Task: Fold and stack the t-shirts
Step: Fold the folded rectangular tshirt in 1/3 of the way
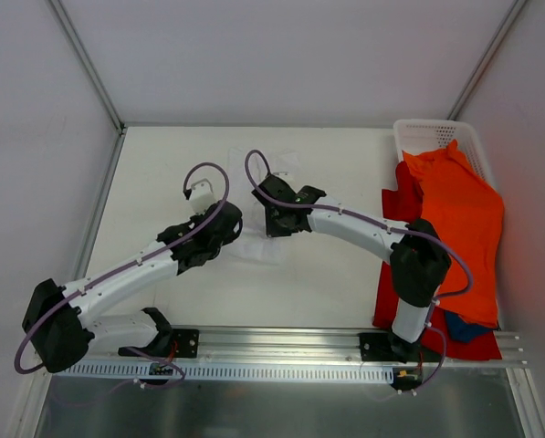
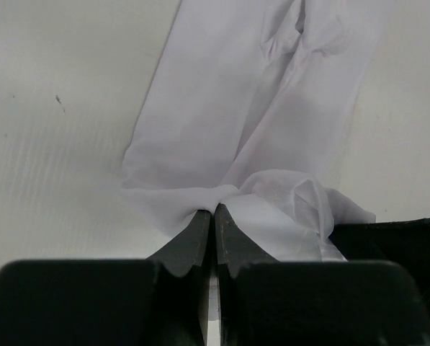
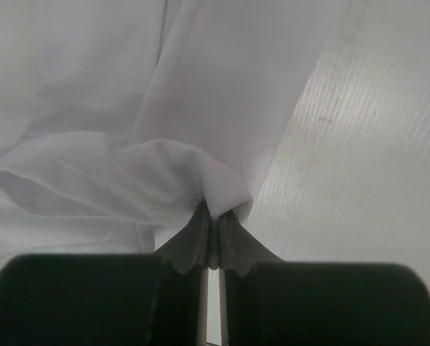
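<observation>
In the top view, one t-shirt (image 1: 258, 248) lies at mid-frame on the desk (image 1: 345, 292). The left end effector (image 1: 228, 224) is on its left part, and the right end effector (image 1: 272, 217) is just beside it on the right. The other t-shirts (image 1: 459, 219) lie heaped along the right edge, the topmost reaching into the basket (image 1: 427, 137) at upper right.

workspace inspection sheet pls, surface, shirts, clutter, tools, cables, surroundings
surface: white table, finely ribbed
job's things: white t-shirt rumpled mid-table; orange t-shirt draped over red t-shirt at the right edge, both unfolded
clutter: white mesh basket at far right; dark blue cloth under the orange one
grippers: left tool and right tool each shut on a fold of the white t-shirt
cables: purple cables loop above both wrists
surroundings: white walls; metal rail at the near edge
</observation>
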